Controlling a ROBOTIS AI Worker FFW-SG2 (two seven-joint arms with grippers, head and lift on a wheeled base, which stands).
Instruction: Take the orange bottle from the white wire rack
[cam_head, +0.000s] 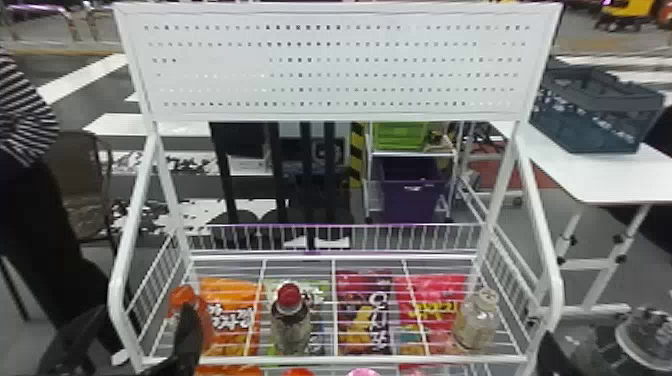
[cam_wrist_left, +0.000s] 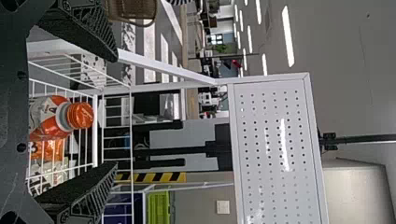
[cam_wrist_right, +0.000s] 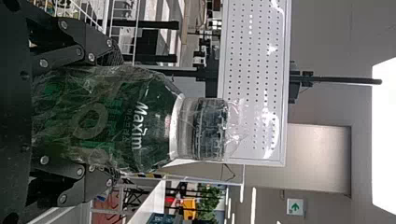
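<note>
The left tool (cam_head: 142, 325) is at the lower left of the head view, near the front left corner of the white wire rack (cam_head: 330, 359). Its two black fingers stand wide apart, with nothing between them gripped. The orange bottle with an orange cap (cam_head: 181, 294) stands upright in the left part of the rack; one finger covers part of it in the head view. In the left wrist view the bottle appears between the two fingers, with a gap on each side.

The right tool (cam_head: 552, 355) is at the lower right, just beside the rack's right side. It is closed around a green jar in clear plastic wrap (cam_wrist_right: 144, 121), whose lid points up.

In the rack, a clear bottle with a red cap (cam_head: 291, 325) stands near the middle and a clear jar with a pale lid (cam_head: 476, 320) at the right. An orange snack bag (cam_head: 235, 290), a purple snack bag (cam_head: 364, 285) and a red snack bag (cam_head: 430, 287) show among the wires. A white perforated panel (cam_head: 325, 65) rises at the rack's back.
</note>
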